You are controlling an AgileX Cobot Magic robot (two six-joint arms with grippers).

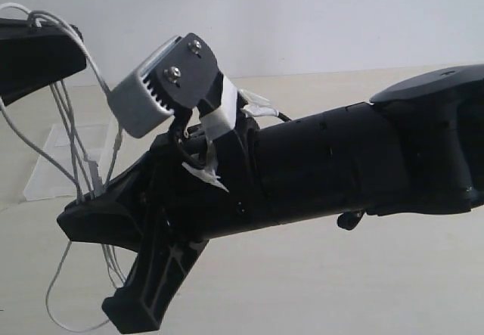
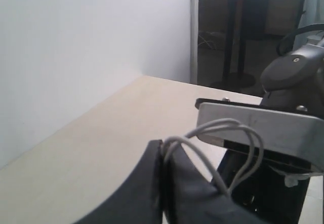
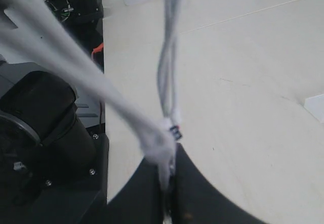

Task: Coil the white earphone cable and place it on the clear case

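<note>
Now doing: gathering the cable (image 1: 73, 146) into loops, by my reading; several strands run through the air between the two claws.
Left claw (image 2: 163, 158): pressed together on a bunch of loops.
Right claw (image 3: 169, 183): pinched together on the strands, beside the inline piece (image 3: 174, 129).
Loose end: one loop hangs under the right claw toward the bench (image 1: 340, 290).
Case (image 1: 68, 165): flat on the bench behind the strands; cable not on it.
Do well: gather the hanging loop before letting go; move both claws together so nothing slips; lower the coil onto the case rather than drop it.
</note>
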